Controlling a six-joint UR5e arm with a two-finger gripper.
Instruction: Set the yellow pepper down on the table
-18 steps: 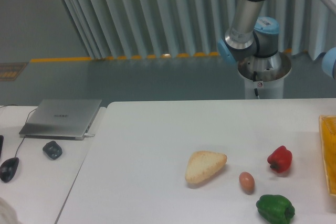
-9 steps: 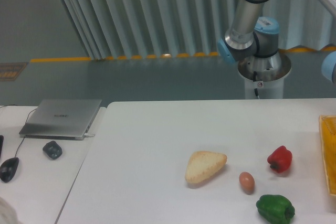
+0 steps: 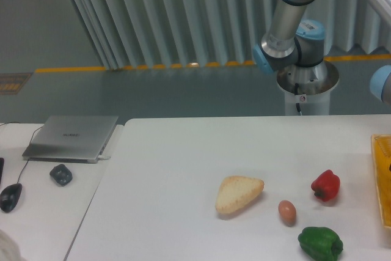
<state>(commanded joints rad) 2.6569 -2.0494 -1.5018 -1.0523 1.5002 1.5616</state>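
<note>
Grey ribbed curtains hang behind the white bench [image 3: 183, 169], and no yellow pepper shows on it; only a yellow tray edge [image 3: 382, 178] sits at its right border. Counted on the bench: one red pepper [image 3: 325, 184], one green pepper [image 3: 320, 242], one egg [image 3: 287, 211], one bread wedge [image 3: 237, 193]. One robot arm [image 3: 293, 22] rises behind, its tool out of frame, so I cannot tell its state.

2 peppers — red [image 3: 325, 184], green [image 3: 320, 242] — 1 egg [image 3: 287, 211], 1 bread pc [image 3: 238, 193]
</note>
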